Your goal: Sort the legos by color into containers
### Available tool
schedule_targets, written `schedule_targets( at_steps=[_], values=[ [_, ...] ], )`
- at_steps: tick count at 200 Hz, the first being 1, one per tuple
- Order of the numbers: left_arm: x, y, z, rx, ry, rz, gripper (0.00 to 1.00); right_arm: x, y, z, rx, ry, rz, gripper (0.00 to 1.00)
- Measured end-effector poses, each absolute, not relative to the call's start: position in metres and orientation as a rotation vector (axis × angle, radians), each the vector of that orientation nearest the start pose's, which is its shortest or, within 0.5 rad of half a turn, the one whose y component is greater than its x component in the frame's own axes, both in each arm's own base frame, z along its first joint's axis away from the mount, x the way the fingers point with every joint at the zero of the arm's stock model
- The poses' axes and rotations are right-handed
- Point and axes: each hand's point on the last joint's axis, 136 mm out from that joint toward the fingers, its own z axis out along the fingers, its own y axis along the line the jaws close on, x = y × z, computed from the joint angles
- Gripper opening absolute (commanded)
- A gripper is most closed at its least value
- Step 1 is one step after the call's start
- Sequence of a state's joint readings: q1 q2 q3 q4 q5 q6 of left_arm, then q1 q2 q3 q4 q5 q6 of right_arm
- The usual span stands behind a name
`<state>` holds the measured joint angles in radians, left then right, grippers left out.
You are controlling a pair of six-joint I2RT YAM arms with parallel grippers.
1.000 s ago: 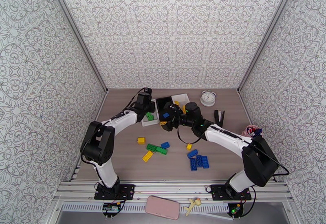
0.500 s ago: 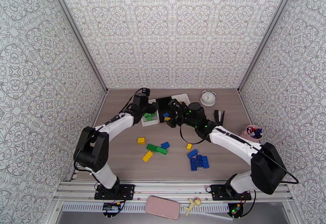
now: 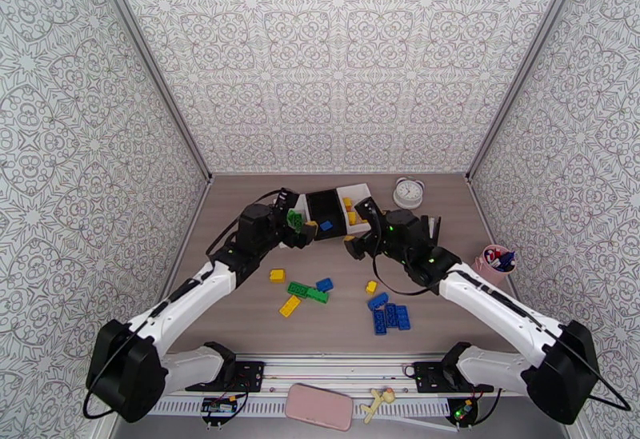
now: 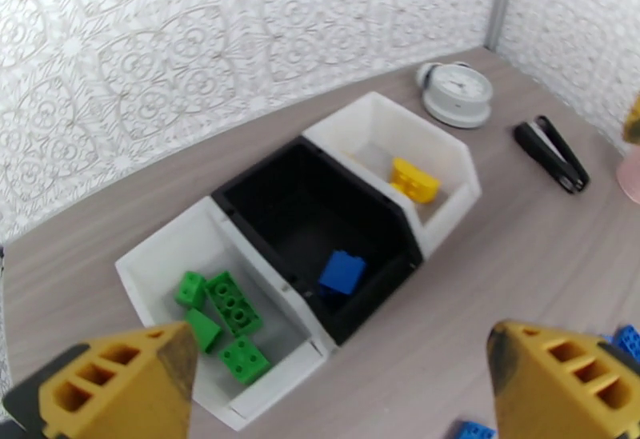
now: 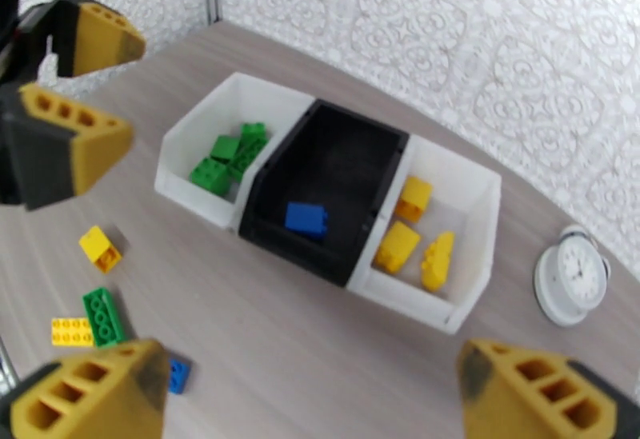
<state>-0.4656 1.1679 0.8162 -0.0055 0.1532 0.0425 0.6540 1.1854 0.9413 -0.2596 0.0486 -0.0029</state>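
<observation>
Left gripper (image 4: 336, 381): jaws spread wide; I see nothing between them. Right gripper (image 5: 320, 397): likewise spread, empty. Left white bin (image 4: 156, 261): green bricks (image 4: 230, 305). Black bin (image 4: 296, 193): one blue brick (image 4: 342, 271). Right white bin (image 5: 472, 193): yellow bricks (image 5: 398, 245). Loose legos (image 3: 308, 292): on the table (image 3: 240, 305), nearer the arm bases.

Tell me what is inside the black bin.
One blue brick lies on the floor of the black bin, close to its near wall. The rest of the visible floor is bare; the strip just behind the near wall is hidden.
</observation>
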Motion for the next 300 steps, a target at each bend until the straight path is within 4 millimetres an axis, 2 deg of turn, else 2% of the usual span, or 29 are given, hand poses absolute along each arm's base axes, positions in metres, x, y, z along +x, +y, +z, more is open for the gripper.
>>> schedule_targets(
  at_steps=[30,52,74,107,138,178,231,275,300],
  values=[
    [0.302,-0.214,0.245,0.749,1.781,-0.508,1.0,0.298,0.212,0.212,-0.563,2.126,0.302,1.0],
    [0.279,-0.228,0.231,0.892,1.75,-0.563,1.0,0.283,0.205,0.189,-0.53,2.235,0.274,1.0],
    [0.255,-0.243,0.217,1.029,1.725,-0.635,1.0,0.267,0.205,0.168,-0.566,2.325,0.238,1.0],
    [0.232,-0.256,0.21,1.17,1.659,-0.72,1.0,0.239,0.196,0.123,-0.63,2.542,0.132,0.99],
    [0.223,-0.256,0.196,1.231,1.648,-0.753,1.0,0.217,0.188,0.1,-0.648,2.683,0.073,1.0],
    [0.225,-0.251,0.198,1.235,1.631,-0.779,1.0,0.202,0.19,0.075,-0.711,2.814,0.031,0.99],
    [0.222,-0.252,0.197,1.249,1.626,-0.809,1.0,0.193,0.195,0.047,-0.804,2.902,0.0,1.0],
    [0.222,-0.252,0.197,1.25,1.623,-0.817,1.0,0.192,0.195,0.035,-0.847,2.933,-0.028,1.0],
    [0.222,-0.252,0.195,1.252,1.627,-0.815,1.0,0.191,0.194,0.032,-0.847,2.945,-0.041,0.95]
  ],
)
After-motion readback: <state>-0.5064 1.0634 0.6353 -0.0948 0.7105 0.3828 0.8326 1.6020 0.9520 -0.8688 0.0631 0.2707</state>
